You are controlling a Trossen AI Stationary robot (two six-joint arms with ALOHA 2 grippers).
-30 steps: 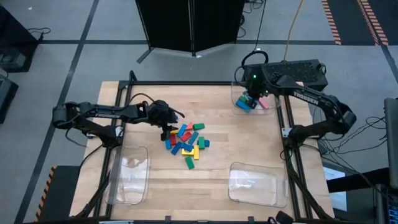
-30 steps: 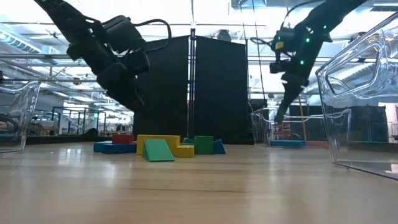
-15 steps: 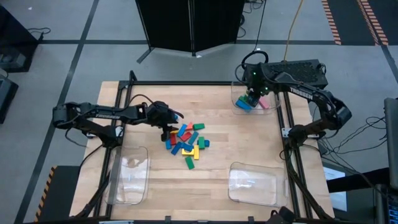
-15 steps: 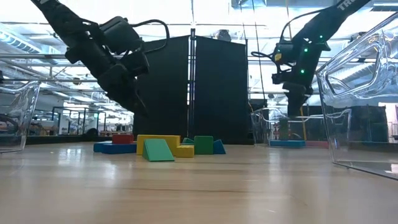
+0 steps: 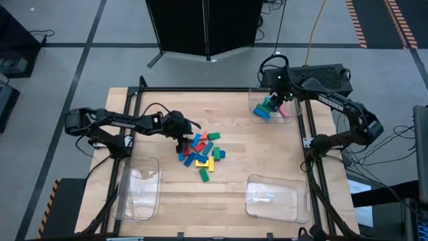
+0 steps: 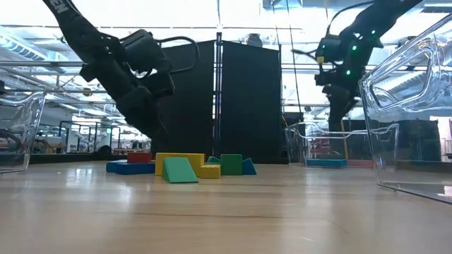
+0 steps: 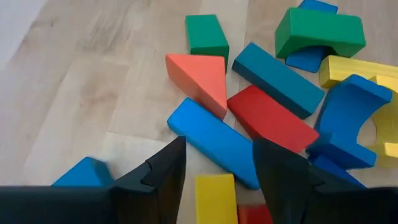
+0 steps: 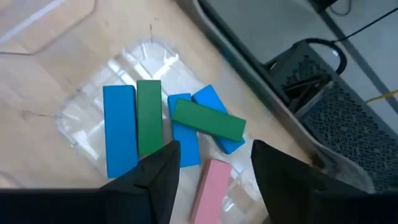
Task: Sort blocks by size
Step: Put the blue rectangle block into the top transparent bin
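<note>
1. Left tool (image 5: 180,142) hangs over the left edge of the pile at the middle of the high frame; its two dark fingers (image 7: 163,173) stand apart with nothing between them.
2. Just past those fingers, in the left wrist view, lie a yellow block (image 7: 216,198), a long blue block (image 7: 214,142) and a red block (image 7: 272,119), with an orange wedge (image 7: 199,73) touching the blue one's end.
3. Farther out in the same view sit a small green block (image 7: 208,35), a teal bar (image 7: 278,78), a green arch (image 7: 319,31) and a blue arch (image 7: 348,106).
4. Right tool (image 5: 275,98) is poised above the clear tray (image 5: 255,114) at the upper right of the high frame, fingers (image 8: 157,175) parted and empty.
5. Inside that tray, the right wrist view shows a blue bar (image 8: 119,129) and a green bar (image 8: 149,116) side by side, two more blue blocks (image 8: 185,137), a second green bar (image 8: 208,120) lying across them, and a pink block (image 8: 209,184).
6. On the wooden tabletop (image 5: 254,154), the remaining blocks (image 5: 202,152) stay clustered near the centre of the high frame.
7. Two more clear trays sit at the lower left (image 5: 138,189) and lower right (image 5: 273,199) of the high frame.
</note>
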